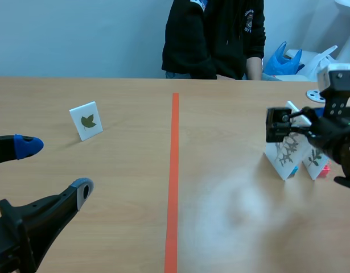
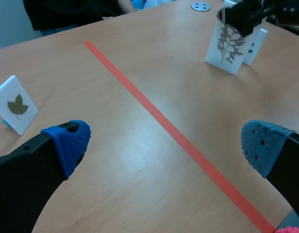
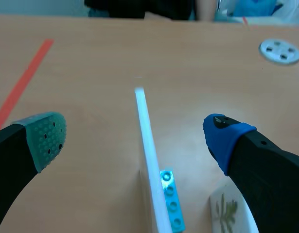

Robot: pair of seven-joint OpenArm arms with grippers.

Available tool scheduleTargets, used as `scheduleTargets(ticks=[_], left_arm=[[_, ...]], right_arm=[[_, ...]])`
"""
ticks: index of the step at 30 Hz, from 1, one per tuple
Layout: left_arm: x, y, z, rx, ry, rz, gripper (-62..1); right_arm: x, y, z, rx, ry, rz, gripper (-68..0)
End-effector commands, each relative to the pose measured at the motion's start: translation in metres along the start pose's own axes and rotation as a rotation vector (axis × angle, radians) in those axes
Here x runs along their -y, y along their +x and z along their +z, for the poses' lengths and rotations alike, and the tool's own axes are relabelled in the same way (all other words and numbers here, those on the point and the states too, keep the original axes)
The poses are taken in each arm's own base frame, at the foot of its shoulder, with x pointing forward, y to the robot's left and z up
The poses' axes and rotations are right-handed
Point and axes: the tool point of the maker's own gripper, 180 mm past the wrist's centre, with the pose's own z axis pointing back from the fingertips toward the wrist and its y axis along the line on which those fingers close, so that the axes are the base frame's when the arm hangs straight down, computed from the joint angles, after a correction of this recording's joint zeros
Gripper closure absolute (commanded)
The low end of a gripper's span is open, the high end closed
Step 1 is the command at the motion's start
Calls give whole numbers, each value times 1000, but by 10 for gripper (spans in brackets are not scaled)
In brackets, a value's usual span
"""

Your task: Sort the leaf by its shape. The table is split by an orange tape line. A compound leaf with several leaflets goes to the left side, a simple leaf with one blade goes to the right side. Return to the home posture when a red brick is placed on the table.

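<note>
Card (image 1: 284, 152) with compound leaf stands right of tape (image 1: 173, 170), between right gripper's (image 3: 133, 136) released jaws, ungripped. Left gripper (image 2: 166, 143) jaws released, empty. We judge sorting barely begun: grasp and carry left remain.

The table (image 1: 231, 227) is pale wood grain on my screens, crossed by an orange tape line (image 1: 173, 182); the left card (image 1: 86, 120) is white with an olive-green leaf; the compound-leaf card (image 2: 226, 46) is white with a grey-brown feathery print; the sprig card (image 1: 315, 162) shows dark green; my left gripper (image 2: 166, 141) is black with dotted blue pads (image 2: 71, 143); my right gripper (image 3: 134, 136) has one grey-green dotted pad, one blue; the brick (image 3: 171, 199) is cyan.
</note>
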Motion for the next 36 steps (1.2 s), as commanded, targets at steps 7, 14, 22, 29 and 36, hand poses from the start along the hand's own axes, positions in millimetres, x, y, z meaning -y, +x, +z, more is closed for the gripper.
scheduleTargets(ticks=[7, 14, 22, 29, 36], left_arm=[[0, 6, 0, 24, 1, 2, -623], [0, 6, 0, 24, 1, 2, -623], [0, 6, 0, 23, 1, 2, -623], [0, 6, 0, 24, 1, 2, -623], [0, 4, 0, 14, 1, 2, -623]], right_arm=[[0, 51, 39, 95, -3, 61, -578], [-21, 45, 91, 44, 70, 133, -578], [-70, -1, 153, -124, 263, 119, -578], [-97, -13, 182, -190, 377, 114, -585], [-110, -4, 179, -144, 422, 96, -679]])
